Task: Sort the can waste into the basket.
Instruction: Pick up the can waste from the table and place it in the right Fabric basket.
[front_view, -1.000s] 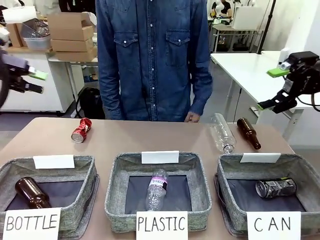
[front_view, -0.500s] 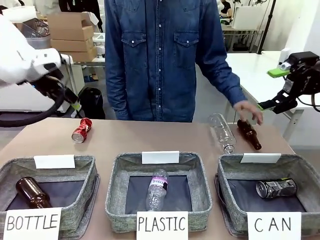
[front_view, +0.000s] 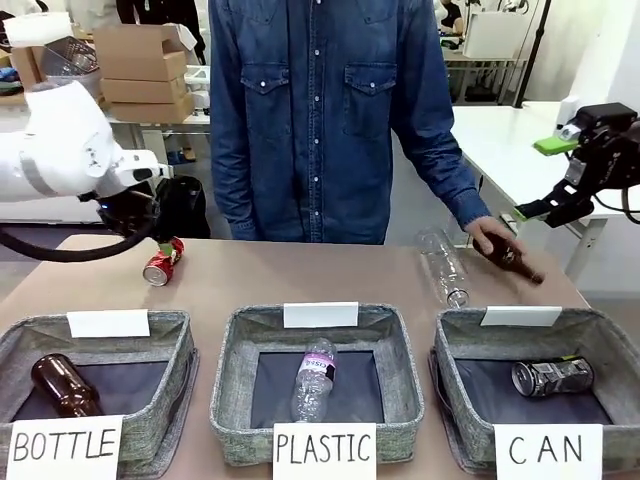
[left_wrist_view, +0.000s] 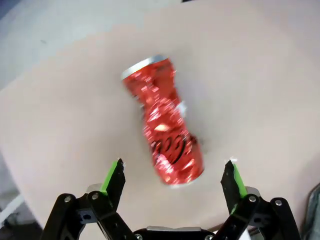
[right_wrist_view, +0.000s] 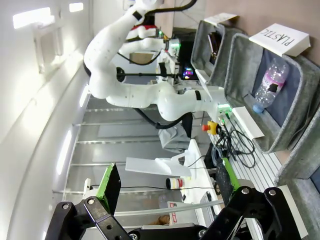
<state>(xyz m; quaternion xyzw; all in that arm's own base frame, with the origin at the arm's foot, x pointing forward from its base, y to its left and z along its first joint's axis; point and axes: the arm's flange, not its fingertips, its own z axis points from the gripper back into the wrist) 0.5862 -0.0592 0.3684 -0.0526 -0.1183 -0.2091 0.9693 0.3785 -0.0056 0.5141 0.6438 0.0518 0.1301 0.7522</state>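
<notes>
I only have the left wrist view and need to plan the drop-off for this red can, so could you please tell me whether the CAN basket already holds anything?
Observer: Yes, a black can lies in the CAN basket, at the robot's right end of the row.
Operator: Thank you. Is the person near it?
Observer: The person's hand is on a brown glass bottle just beyond that basket.
Operator: And the other arm?
Observer: The right end effector hangs open, raised off to the right, holding nothing.
</notes>
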